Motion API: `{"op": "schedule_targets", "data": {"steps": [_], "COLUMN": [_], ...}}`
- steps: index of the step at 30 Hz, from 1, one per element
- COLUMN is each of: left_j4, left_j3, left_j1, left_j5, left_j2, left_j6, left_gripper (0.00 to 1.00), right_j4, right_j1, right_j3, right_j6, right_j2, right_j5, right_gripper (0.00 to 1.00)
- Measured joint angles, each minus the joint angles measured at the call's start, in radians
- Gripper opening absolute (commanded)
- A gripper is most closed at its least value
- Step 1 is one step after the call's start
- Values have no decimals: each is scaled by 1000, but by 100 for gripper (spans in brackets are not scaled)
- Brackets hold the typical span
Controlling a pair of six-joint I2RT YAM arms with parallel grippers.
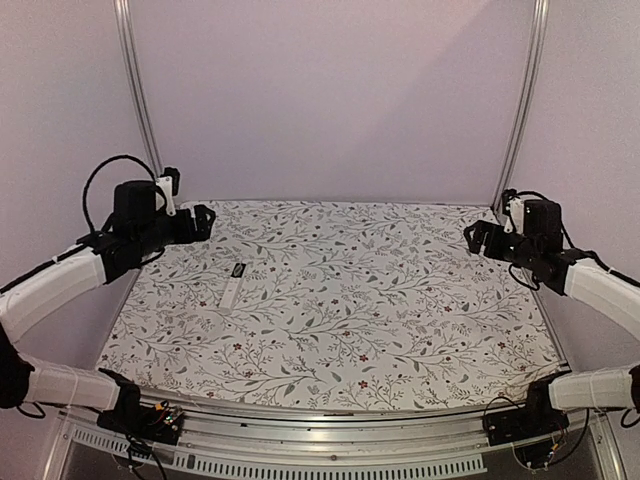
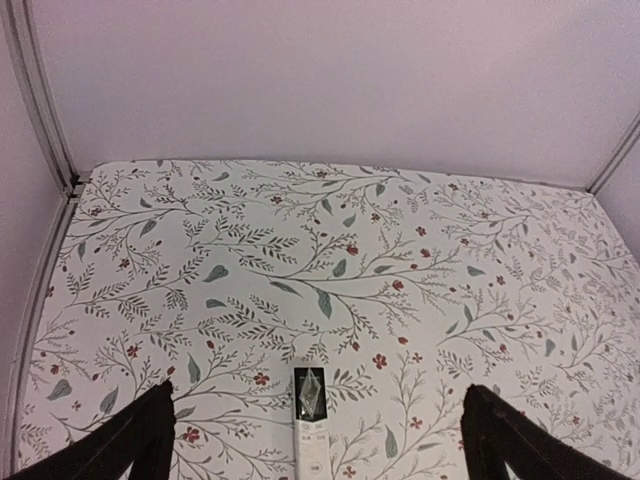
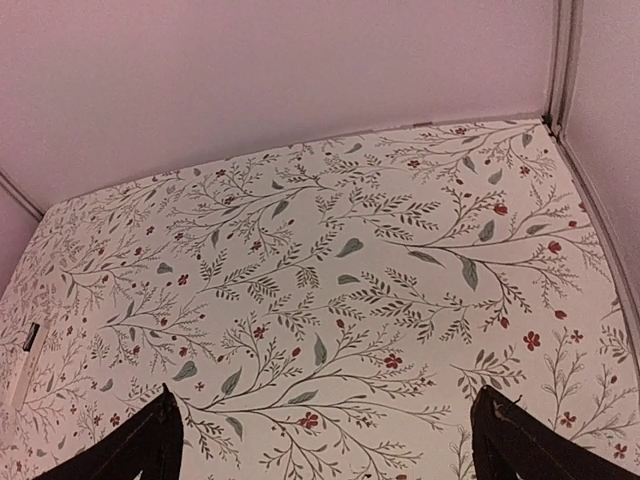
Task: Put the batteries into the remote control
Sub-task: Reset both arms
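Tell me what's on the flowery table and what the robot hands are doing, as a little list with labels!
table: covered in a flower-pattern cloth
remote control: lying flat on the left part, black patch at its far end
batteries: none in view
left gripper: open, empty, not touching the remote control
right gripper: open, empty, over the right side

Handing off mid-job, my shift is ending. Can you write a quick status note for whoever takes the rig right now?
Left gripper: open, empty, raised over the table's far left side.
Right gripper: open, empty, raised at the far right.
Remote control: lying flat, left of centre, black end away from the arm bases, untouched, just ahead of the left gripper.
Batteries: none visible in any view.
Done: nothing evident.
Left: locate the batteries, then load them into the remote.
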Motion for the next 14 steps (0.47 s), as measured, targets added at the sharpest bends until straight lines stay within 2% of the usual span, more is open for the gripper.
{"op": "schedule_targets", "data": {"steps": [3,7,14], "left_j4": [154,292,440], "left_j3": [-164,-364,-573], "left_j1": [6,19,31], "left_j5": [-115,-280,-475], "left_j2": [-102,-169,-214], "left_j6": [-21,-79,-172], "left_gripper": [100,100,100], "right_j4": [43,114,183], "right_j1": [-230,-414,-438], "right_j3": [-101,-239,-341], "right_j6": [67,133,178], "right_j2": [-20,-46,-50], "right_j5": [-150,-253,-304], "right_gripper": [99,99,99]}}
